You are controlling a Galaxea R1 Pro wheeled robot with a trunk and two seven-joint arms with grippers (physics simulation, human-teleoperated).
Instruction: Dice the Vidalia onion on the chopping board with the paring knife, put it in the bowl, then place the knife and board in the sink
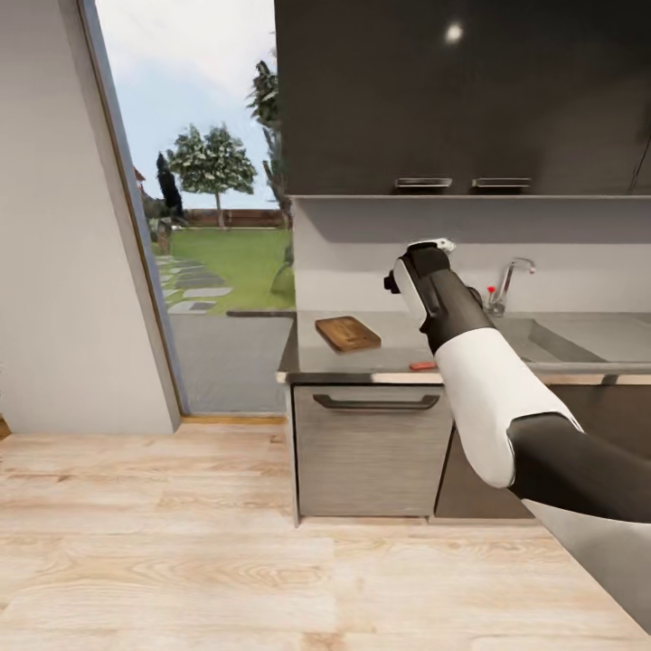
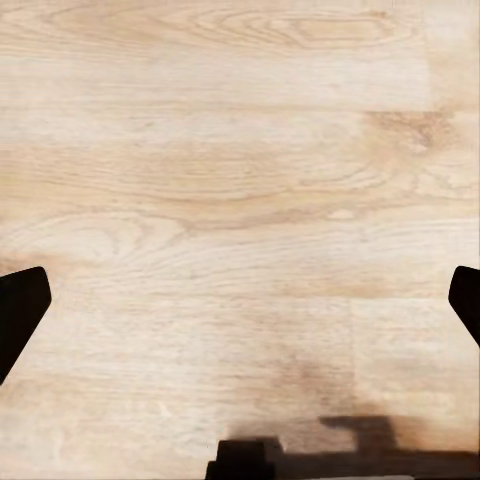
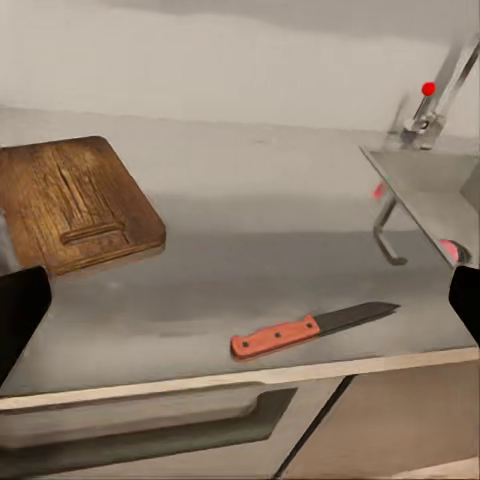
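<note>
Knife: along countertop front edge, blade toward sink; right gripper nearer (jaws wide, empty); board beside.

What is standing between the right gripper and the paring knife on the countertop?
Nothing visible. In the right wrist view, the paring knife lies flat near the front edge of the countertop, with bare worktop around it. The chopping board lies off to one side, and the tap is farther back.

Chopping board on countertop, left of paring knife.
</note>
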